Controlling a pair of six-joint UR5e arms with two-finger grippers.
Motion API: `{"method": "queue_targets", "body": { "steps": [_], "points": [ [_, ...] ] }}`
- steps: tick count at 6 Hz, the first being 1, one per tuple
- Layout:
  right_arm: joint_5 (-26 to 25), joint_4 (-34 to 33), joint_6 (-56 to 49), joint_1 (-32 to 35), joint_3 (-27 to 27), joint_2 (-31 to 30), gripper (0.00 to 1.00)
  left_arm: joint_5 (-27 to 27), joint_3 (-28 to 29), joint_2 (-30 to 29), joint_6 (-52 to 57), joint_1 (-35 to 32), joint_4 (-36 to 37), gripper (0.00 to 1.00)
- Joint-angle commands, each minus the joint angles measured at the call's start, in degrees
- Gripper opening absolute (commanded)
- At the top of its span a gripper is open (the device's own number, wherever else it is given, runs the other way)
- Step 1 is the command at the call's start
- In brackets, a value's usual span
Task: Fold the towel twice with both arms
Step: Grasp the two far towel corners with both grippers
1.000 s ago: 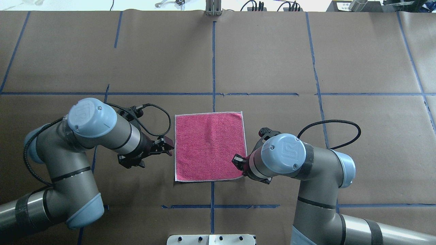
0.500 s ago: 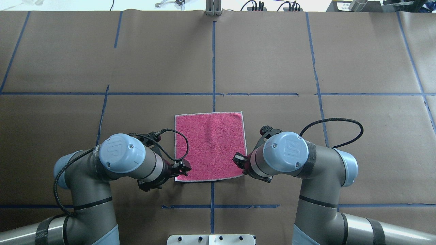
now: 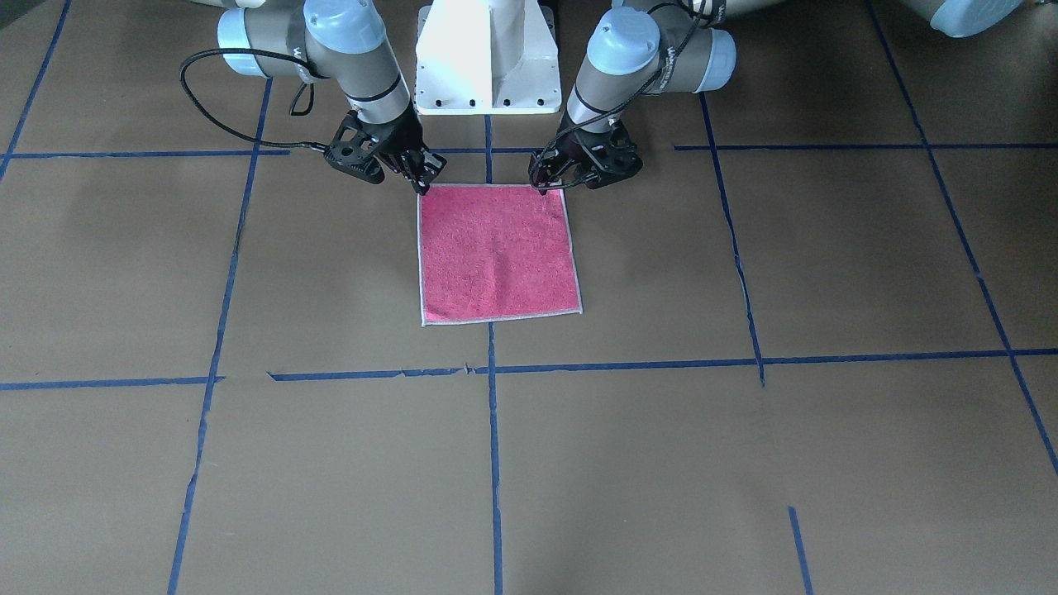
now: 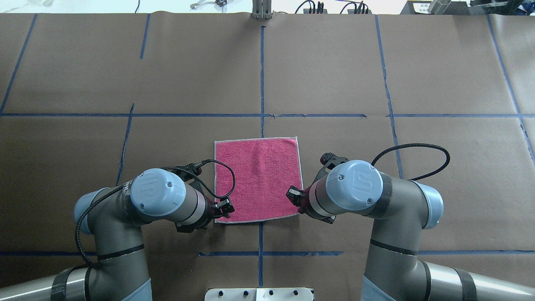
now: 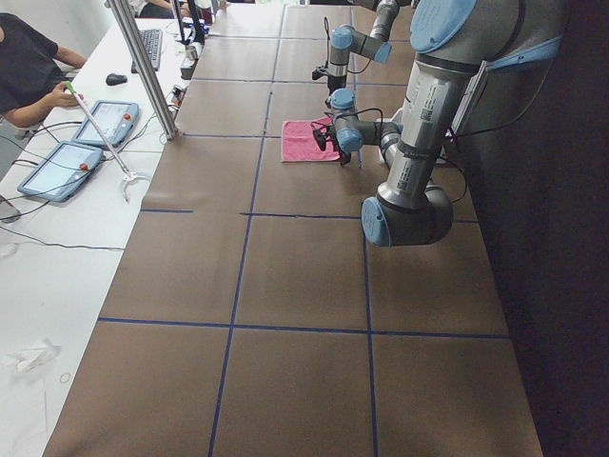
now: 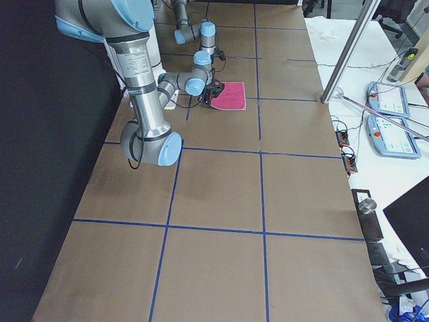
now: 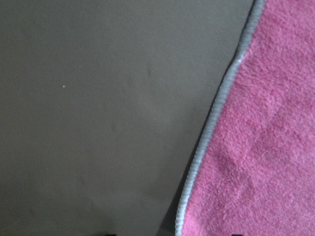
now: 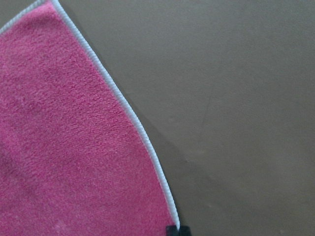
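The towel [image 4: 257,179] lies flat, pink face up, mid-table [image 4: 334,75]. The left gripper [image 3: 541,185] and right gripper [image 3: 421,183] meet its 2 robot-side corners (jaw width unreadable). Brown paper stretches beyond its far edge and both sides.

i'm looking at a long bench [image 4: 334,62] covered in brown paper and gridded with blue tape lines [image 4: 262,75]. alongside it runs a white side table [image 5: 57,248] with two tablets [image 5: 59,169] and a keyboard [image 5: 152,43]. a metal post [image 5: 143,67] rises at the bench's edge.
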Motion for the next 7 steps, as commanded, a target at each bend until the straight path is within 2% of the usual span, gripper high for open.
{"method": "queue_targets", "body": {
  "steps": [1, 2, 4, 5, 7],
  "points": [
    [0.01, 0.04, 0.0, 0.01, 0.04, -0.04, 0.01, 0.52, -0.32, -0.04, 0.0, 0.01, 0.0, 0.11],
    [0.01, 0.04, 0.0, 0.01, 0.04, -0.04, 0.01, 0.35, -0.5, -0.04, 0.08, 0.01, -0.09, 0.01],
    [0.01, -0.22, 0.09, 0.19, 1.09, -0.3, 0.01, 0.26, -1.29, -0.39, -0.09, -0.08, 0.17, 0.0],
    [-0.08, -3.88, 0.18, 0.1, 4.06, -1.09, 0.01, 0.26, -1.46, -0.92, -0.09, -0.08, 1.22, 0.0],
    [-0.08, -5.59, 1.4, -0.86, 5.67, -1.62, 0.02, -0.09, -3.57, -1.27, -0.96, 0.01, 1.5, 0.0]
  ]
}}
